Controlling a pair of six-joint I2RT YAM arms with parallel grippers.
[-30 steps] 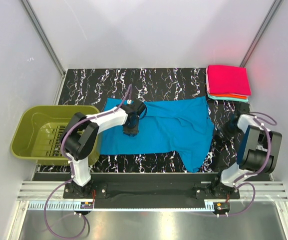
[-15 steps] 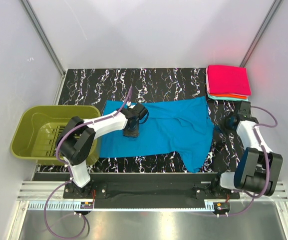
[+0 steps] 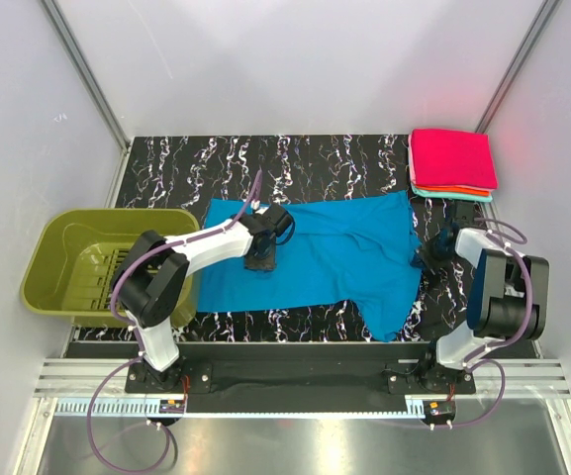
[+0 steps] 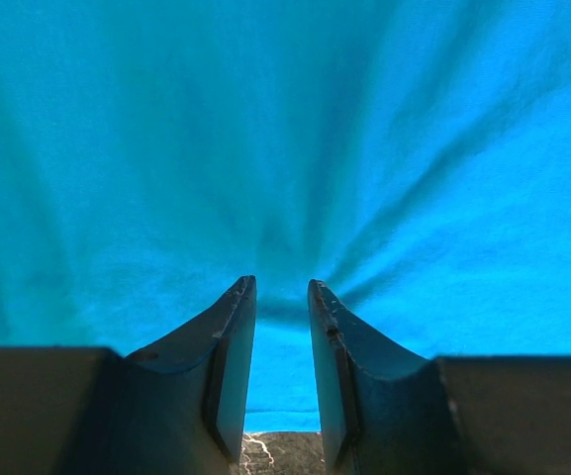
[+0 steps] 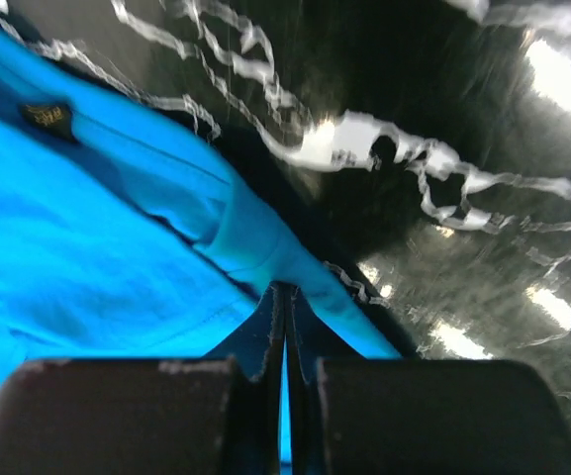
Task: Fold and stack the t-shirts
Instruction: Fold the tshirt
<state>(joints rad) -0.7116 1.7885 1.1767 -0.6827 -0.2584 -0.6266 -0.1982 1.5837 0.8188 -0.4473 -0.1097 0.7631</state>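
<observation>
A blue t-shirt [image 3: 339, 252] lies spread on the black marbled table [image 3: 315, 153], one part hanging toward the front edge. My left gripper [image 3: 260, 259] is pressed down on its left half. In the left wrist view the blue t-shirt [image 4: 285, 148] puckers in folds that run to the left gripper [image 4: 280, 287], whose jaws stand narrowly apart, pinching no cloth. My right gripper [image 3: 426, 255] is at the shirt's right edge. The right wrist view has the right gripper [image 5: 285, 289] shut on a hem of the blue t-shirt [image 5: 87, 218].
A stack of folded shirts [image 3: 451, 163], pink on top, sits at the back right corner. A green basket [image 3: 57, 282] stands off the table's left side. Bare marbled table [image 5: 414, 119] lies to the right of the shirt.
The right arm swung its gripper left to the shirt's right edge, where it now grips the hem. The left gripper shifted slightly on the cloth and then stayed put.
</observation>
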